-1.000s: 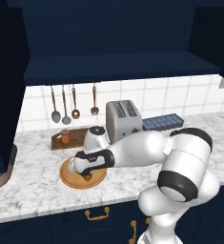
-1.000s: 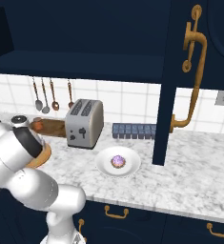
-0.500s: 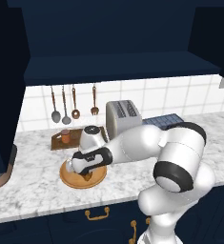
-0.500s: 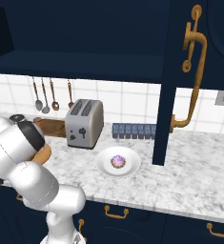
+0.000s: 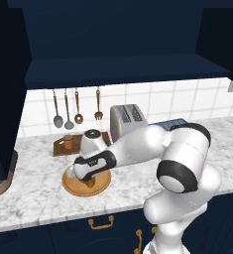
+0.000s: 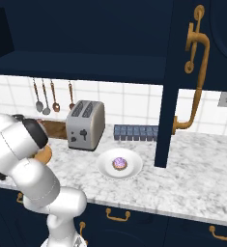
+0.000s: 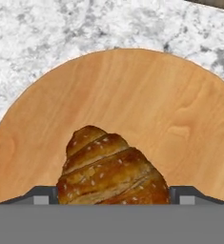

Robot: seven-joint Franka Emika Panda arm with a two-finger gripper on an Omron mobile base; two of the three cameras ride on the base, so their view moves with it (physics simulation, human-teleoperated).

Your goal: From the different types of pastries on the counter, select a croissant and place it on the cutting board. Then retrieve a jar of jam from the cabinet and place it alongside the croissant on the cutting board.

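Croissant, golden-brown ridged crescent (image 7: 112,170), lies on round tan wooden plate (image 7: 132,95) on marbled counter (image 5: 33,193). Gripper (image 7: 112,194) fingers straddle thick middle, spread, contact unclear. Likely light, flaky, crushable: pinch gently across middle.

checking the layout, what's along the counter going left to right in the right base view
hanging utensils → toaster → white plate with the frosted pastry → blue tray → brass cabinet handle

Browns on marbled stone
Golden-brown ridged croissant (image 7: 112,172), tan wood-grain plate (image 7: 132,105), white-grey marbled counter (image 7: 46,33), purple-pink frosted pastry (image 6: 119,163).
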